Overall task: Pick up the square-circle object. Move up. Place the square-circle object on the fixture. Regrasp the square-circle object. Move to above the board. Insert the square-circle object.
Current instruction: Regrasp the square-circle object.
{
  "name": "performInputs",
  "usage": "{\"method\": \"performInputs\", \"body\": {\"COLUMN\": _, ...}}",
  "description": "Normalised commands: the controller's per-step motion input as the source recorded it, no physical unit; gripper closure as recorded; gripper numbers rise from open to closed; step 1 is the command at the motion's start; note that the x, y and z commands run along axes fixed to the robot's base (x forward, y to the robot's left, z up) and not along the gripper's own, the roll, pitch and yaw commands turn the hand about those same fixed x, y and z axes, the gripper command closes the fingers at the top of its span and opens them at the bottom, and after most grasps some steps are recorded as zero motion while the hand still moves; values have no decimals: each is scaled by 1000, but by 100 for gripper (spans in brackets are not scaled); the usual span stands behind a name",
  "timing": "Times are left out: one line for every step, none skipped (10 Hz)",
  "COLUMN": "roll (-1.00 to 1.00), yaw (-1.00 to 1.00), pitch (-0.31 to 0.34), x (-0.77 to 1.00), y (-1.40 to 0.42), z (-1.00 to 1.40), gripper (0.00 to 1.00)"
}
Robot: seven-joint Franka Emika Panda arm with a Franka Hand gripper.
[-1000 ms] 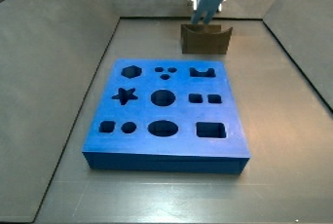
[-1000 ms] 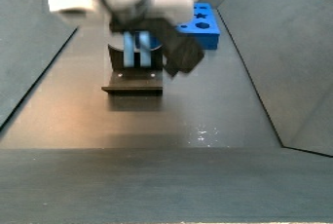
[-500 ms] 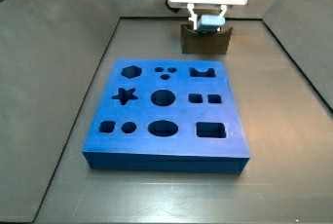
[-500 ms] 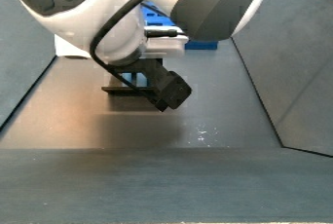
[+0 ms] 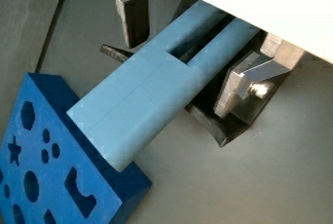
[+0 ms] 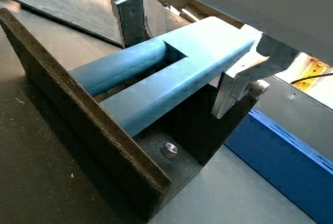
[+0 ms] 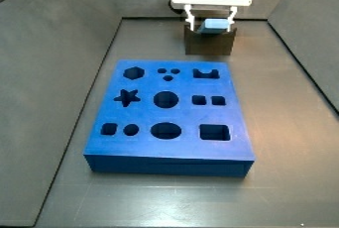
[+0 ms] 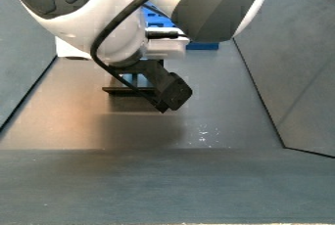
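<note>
The square-circle object (image 5: 156, 82) (image 6: 143, 77) is a light blue peg, square at one end and split into rounded bars at the other. It lies tilted in the notch of the dark fixture (image 6: 92, 121) (image 5: 221, 126). My gripper (image 5: 189, 57) (image 6: 182, 53) straddles the peg and is open, its silver fingers (image 5: 134, 18) standing off each side of it. In a side view the gripper (image 7: 212, 19) hangs over the fixture (image 7: 209, 42) at the far end of the floor. The blue board (image 7: 166, 113) (image 5: 53, 160) lies in front of the fixture.
Grey walls slope up around the dark floor (image 7: 291, 153). In a side view the arm's bulky white and grey body (image 8: 144, 14) hides most of the fixture (image 8: 131, 90) and the board. A black wrist block (image 8: 170, 90) hangs beside the fixture.
One second ago the fingers were close together on the peg above the fixture. Now they are spread wide and the peg rests in the notch. The fingers have opened in the last half second.
</note>
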Motion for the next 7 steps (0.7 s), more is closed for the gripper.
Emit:
{"method": "performInputs", "body": {"roll": 4, "yaw": -52, "pitch": -17, "x": -4, "y": 3, "z": 1000, "gripper": 0}}
{"method": "performInputs", "body": {"roll": 18, "yaw": -32, "pitch": -8, "x": -22, "y": 7, "z": 1000, "gripper": 0}}
{"method": "performInputs", "body": {"roll": 45, "yaw": -8, "pitch": 1, "x": -29, "y": -2, "z": 1000, "gripper": 0}}
{"method": "performInputs", "body": {"roll": 59, "yaw": 5, "pitch": 12, "x": -36, "y": -2, "z": 1000, "gripper": 0}}
{"method": "performInputs", "body": {"roll": 63, "yaw": 9, "pitch": 23, "x": -42, "y": 2, "z": 937, "gripper": 0}}
{"method": "performInputs", "body": {"roll": 59, "yaw": 7, "pitch": 40, "x": -37, "y": 4, "z": 714, "gripper": 0}}
{"method": "performInputs", "body": {"roll": 49, "yaw": 6, "pitch": 53, "x": -32, "y": 5, "z": 542, "gripper": 0}}
